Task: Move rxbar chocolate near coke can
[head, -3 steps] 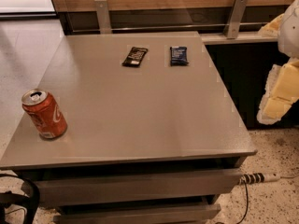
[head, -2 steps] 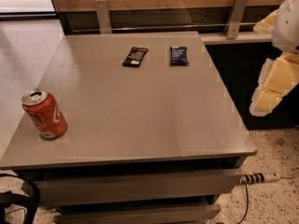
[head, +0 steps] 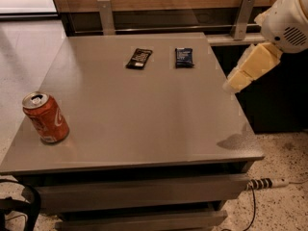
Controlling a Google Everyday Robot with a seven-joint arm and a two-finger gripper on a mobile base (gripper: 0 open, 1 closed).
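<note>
Fingers (head: pixel 248 71): mine, raised just beside the surface's (head: pixel 144 119) right edge, holding nothing; wide apart.
Rxbar chocolate (head: pixel 139 58): flat, well left of my fingers, near the blue bar (head: pixel 184 57).
Coke can (head: pixel 45 117): upright, far left of my fingers.

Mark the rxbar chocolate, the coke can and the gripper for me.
rxbar chocolate (head: pixel 139 58): camera view, middle of the black wrapper.
coke can (head: pixel 48 121): camera view, red side wall.
gripper (head: pixel 236 83): camera view, its pale tip, beside the right edge of the table (head: pixel 144 124).
</note>
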